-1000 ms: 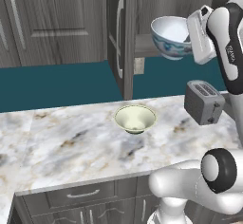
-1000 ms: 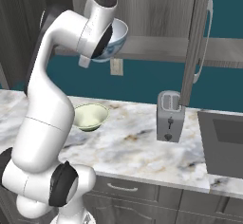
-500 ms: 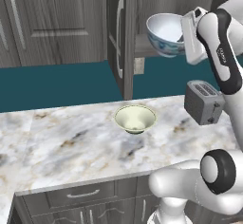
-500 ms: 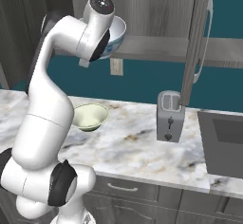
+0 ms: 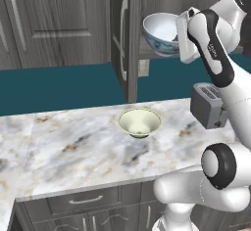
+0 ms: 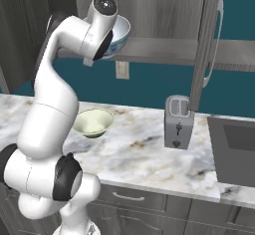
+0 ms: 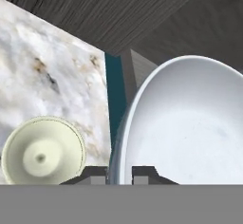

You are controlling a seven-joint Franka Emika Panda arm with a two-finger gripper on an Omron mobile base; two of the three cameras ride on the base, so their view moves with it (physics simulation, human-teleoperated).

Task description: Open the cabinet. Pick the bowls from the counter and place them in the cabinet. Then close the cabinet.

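Up at the open cabinet (image 5: 128,39), the blue-patterned bowl (image 5: 163,33) hangs tilted at the front edge of the lower shelf (image 6: 164,49), carried by the gripper (image 7: 119,173). Seen from the hand camera, the two dark finger tips sit on either side of the bowl's rim, so the jaws look closed on it, one tip inside and one outside. Both doors stand swung out, so the opening step is done. I judge the first bowl's placement about half finished: it is lifted to shelf height but not yet resting on the shelf, and the jaws have not let go.

Below, the cream-green bowl (image 5: 139,122) sits upright on the marble surface (image 5: 63,147), untouched, with a toaster (image 6: 178,122) well to its side. Left to do: set this bowl down, fetch the second one, then shut both doors.
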